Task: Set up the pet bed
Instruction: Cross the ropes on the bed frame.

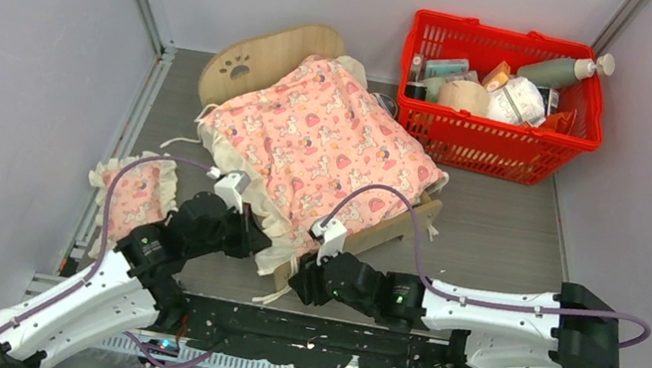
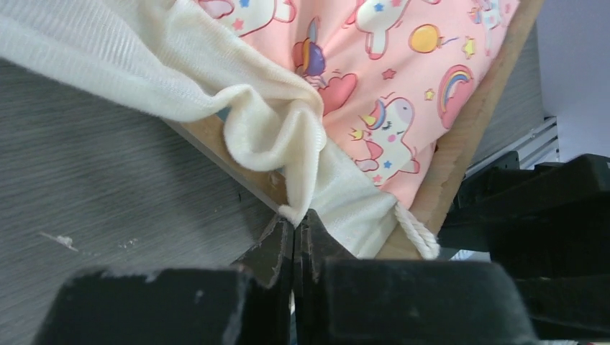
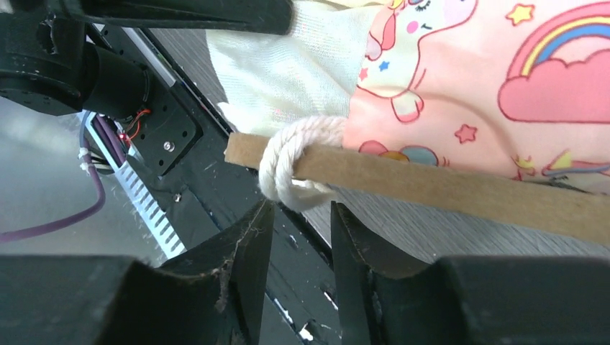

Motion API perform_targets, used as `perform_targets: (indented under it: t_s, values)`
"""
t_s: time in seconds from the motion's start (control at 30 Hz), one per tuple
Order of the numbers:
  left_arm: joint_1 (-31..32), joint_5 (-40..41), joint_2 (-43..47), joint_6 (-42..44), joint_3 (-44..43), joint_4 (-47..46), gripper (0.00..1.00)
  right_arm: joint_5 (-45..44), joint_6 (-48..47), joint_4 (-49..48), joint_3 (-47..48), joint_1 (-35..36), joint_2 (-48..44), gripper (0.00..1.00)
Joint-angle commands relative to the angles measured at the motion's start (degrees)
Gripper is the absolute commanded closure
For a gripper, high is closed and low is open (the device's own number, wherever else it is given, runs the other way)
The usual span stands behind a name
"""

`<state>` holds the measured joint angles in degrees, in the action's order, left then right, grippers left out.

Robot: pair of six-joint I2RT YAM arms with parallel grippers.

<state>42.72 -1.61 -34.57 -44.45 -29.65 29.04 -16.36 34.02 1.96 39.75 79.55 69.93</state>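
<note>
**A:** Where is the pet bed [image 1: 276, 52] sitting right now?

**B:** It's sitting mid-surface [image 1: 495, 234], with its headboard pointing away to your left. The red basket [image 1: 496, 145] is standing just beyond its far right corner. The pink blanket [image 1: 319, 142] is lying over it, covering nearly everything but the headboard and a strip of frame.

**A:** And my hands?

**B:** Your left hand [image 2: 295, 224] is pinching the blanket's cream frill [image 2: 273, 136] at the near corner of the bed, clenched on the cloth. Your right hand [image 3: 298, 215] is hovering released just under a wooden rail [image 3: 446, 190] of the frame, jaws apart with nothing between them. A white cord [image 3: 288, 169] is looping round that rail right above its fingertips.

**A:** So how far along am I getting?

**B:** I'd judge you're getting past halfway. The blanket is on, but it's hanging loose and bunching at the near end, so you're probably looking at smoothing or tucking it. The small pillow [image 1: 135, 196] is lying on the surface to the left of the bed, apart from it, so it's waiting to be placed. I can't tell you anything about the mattress, because the blanket is hiding it.
</note>
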Motion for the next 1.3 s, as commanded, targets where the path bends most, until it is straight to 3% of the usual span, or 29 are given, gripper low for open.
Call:
perform_targets:
  t_s: [0.0, 0.03, 0.07, 0.1, 0.17, 0.4, 0.73, 1.07, 1.27]
  values:
    - [-0.09, 0.40, 2.95, 0.40, -1.18, -5.24, 1.00, -2.52, -0.96, -8.03, 0.37, 0.44, 2.24, 0.62]
    - [-0.09, 0.95, 3.27, 0.86, -1.52, -5.23, 1.00, -3.10, -1.01, -7.76, 1.00, 0.39, 2.85, 0.66]
    - [-0.09, 1.94, 3.60, 1.36, -1.94, -5.22, 1.00, -3.57, -1.08, -6.53, 1.41, 0.47, 2.89, 0.79]
    - [-0.09, 3.49, 3.70, 1.98, -2.29, -5.22, 1.00, -4.02, -1.31, -5.87, 2.40, 0.45, 2.44, 0.87]
    - [-0.09, 5.86, 3.43, 3.53, -3.85, -5.11, 1.00, -4.46, -1.92, -3.57, 3.99, 0.43, 0.55, 0.94]
    - [-0.09, 11.02, -1.69, 9.25, -10.47, -5.04, 1.00, -6.58, -5.79, 8.58, 13.03, 0.43, -4.68, 0.95]
    - [-0.17, 16.58, -7.34, 15.19, -18.24, -4.26, 1.00, -6.48, -14.57, 12.22, 20.55, -2.72, -5.13, 0.95]
    - [-0.45, 16.38, -7.54, 16.74, -17.63, -8.54, 1.00, -5.70, -16.76, 12.76, 22.43, -8.28, -3.94, 0.95]
    - [-1.14, 16.61, -9.77, 21.20, -22.56, -11.82, 1.00, -5.21, -20.09, 13.32, 25.72, -11.46, -4.09, 0.95]
